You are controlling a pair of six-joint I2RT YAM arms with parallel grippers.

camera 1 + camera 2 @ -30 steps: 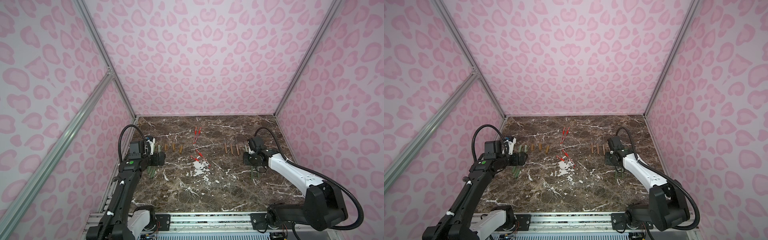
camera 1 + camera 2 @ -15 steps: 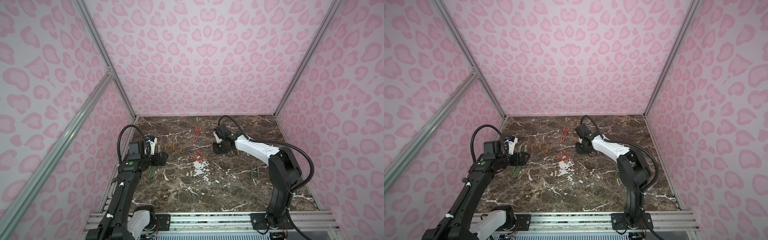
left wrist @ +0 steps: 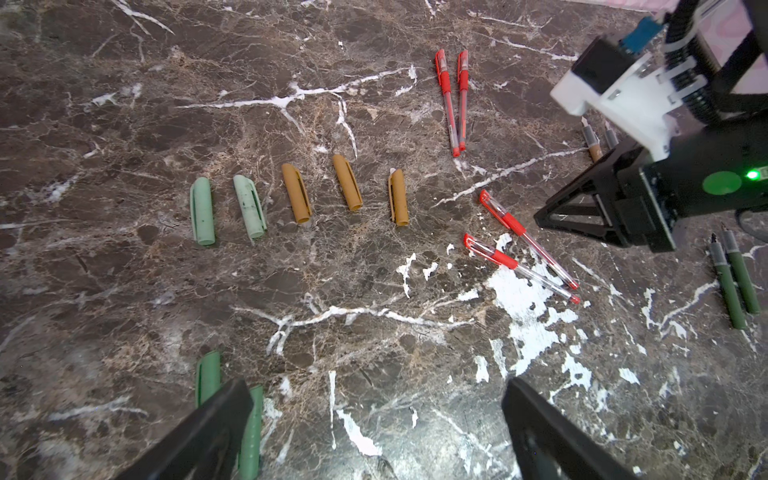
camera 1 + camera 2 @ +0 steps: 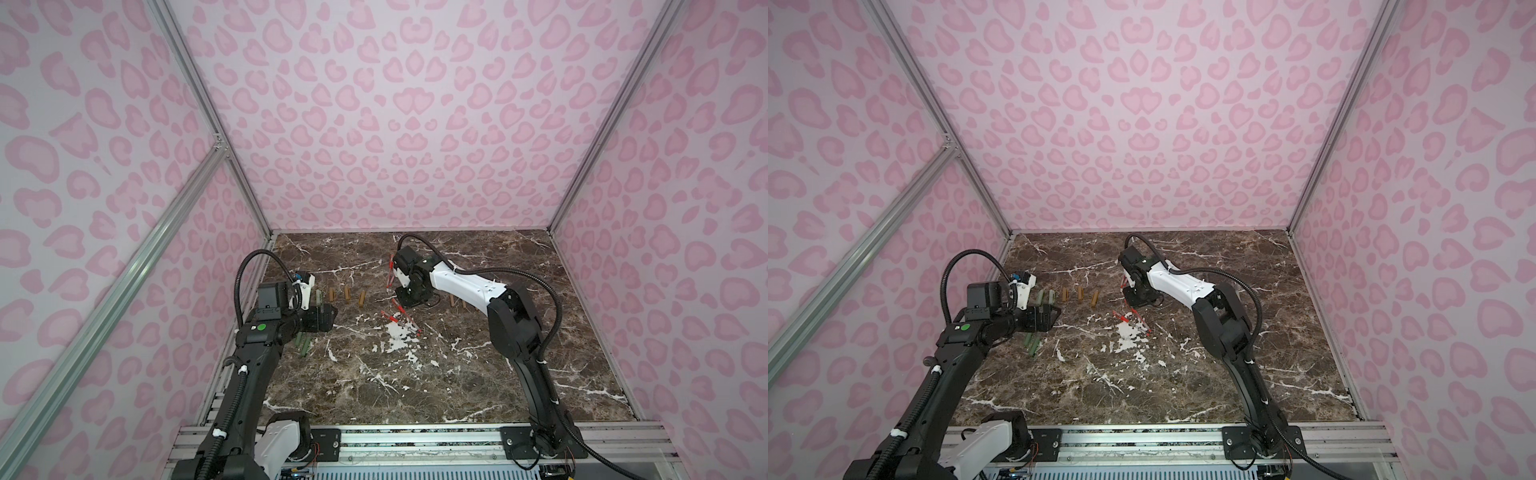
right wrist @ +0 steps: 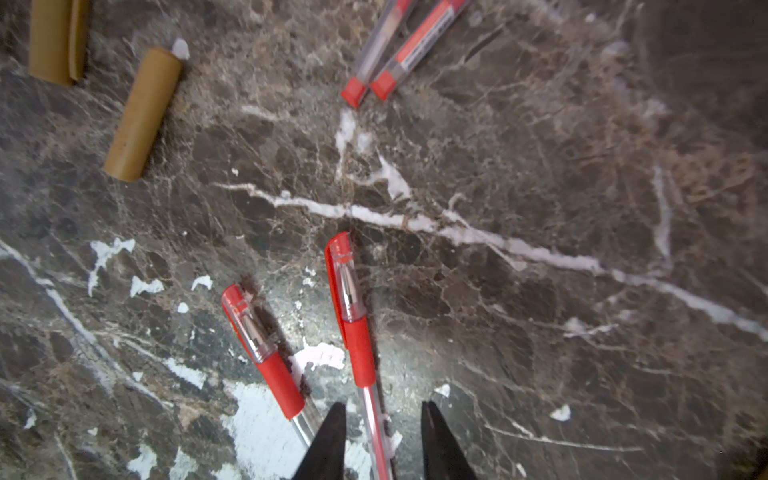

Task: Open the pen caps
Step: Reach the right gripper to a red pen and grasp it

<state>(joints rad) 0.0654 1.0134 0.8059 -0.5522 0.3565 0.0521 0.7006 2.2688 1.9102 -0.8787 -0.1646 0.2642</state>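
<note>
Loose pen caps lie in a row: two pale green [image 3: 202, 212], three tan [image 3: 347, 182]. Two dark green caps [image 3: 208, 376] lie by my left gripper's finger. Four red pens still wear their clear, red-clipped caps: one pair far back [image 3: 455, 104], one pair mid-table [image 5: 353, 299]. My right gripper [image 5: 383, 405] hovers low at mid-table [image 4: 409, 301]. Its jaws stand partly apart astride the clear barrel of one mid-table red pen, with gaps on both sides. My left gripper [image 3: 378, 386] is wide open and empty, at the left [image 4: 326, 318].
Uncapped dark green pen barrels [image 3: 731, 282] lie to the right, and tan barrels [image 4: 453, 300] sit behind the right arm. The second mid-table red pen [image 5: 266, 357] lies just beside the right gripper's finger. Pink patterned walls enclose the marble table [image 4: 415, 386].
The right arm swung from the table's right side to the middle and came down over the mid-table red pens. The left arm stayed put.
</note>
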